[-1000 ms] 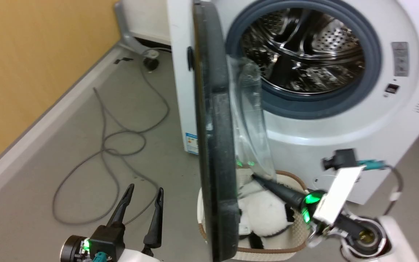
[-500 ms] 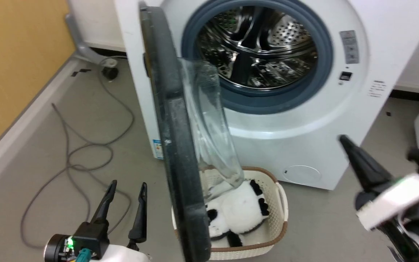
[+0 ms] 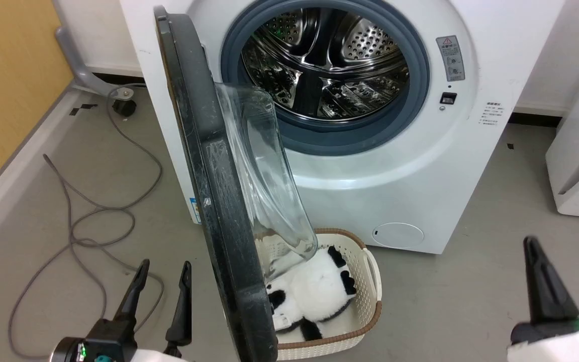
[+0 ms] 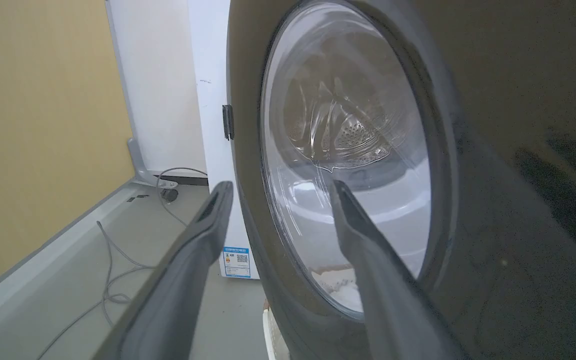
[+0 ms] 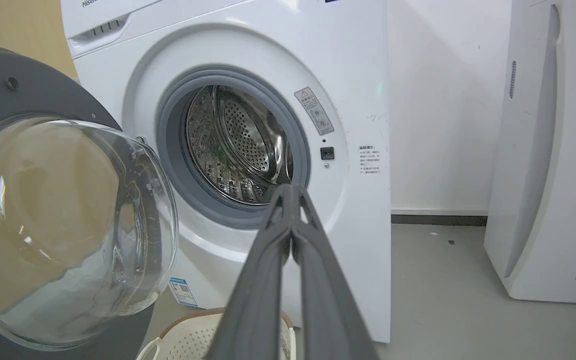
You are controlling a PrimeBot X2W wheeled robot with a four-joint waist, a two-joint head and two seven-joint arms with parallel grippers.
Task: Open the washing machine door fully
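The washing machine door stands swung out about square to the white machine, its black rim edge-on and its glass bowl facing the drum. My left gripper is open and empty at the lower left, just left of the door's outer face. In the left wrist view the door looms close beyond my left gripper. My right gripper is shut on nothing at the lower right, well clear of the door. In the right wrist view my right gripper points at the drum opening, with the door at the left.
A cream basket holding a black-and-white plush sits on the floor under the door's lower edge. A grey cable loops across the floor at the left by the yellow wall. A white appliance stands to the right.
The whole head view has shifted, so the camera moved. My right gripper, earlier with its tip at the door's inner side above the basket, has drawn back to the lower right. The left gripper stays open.
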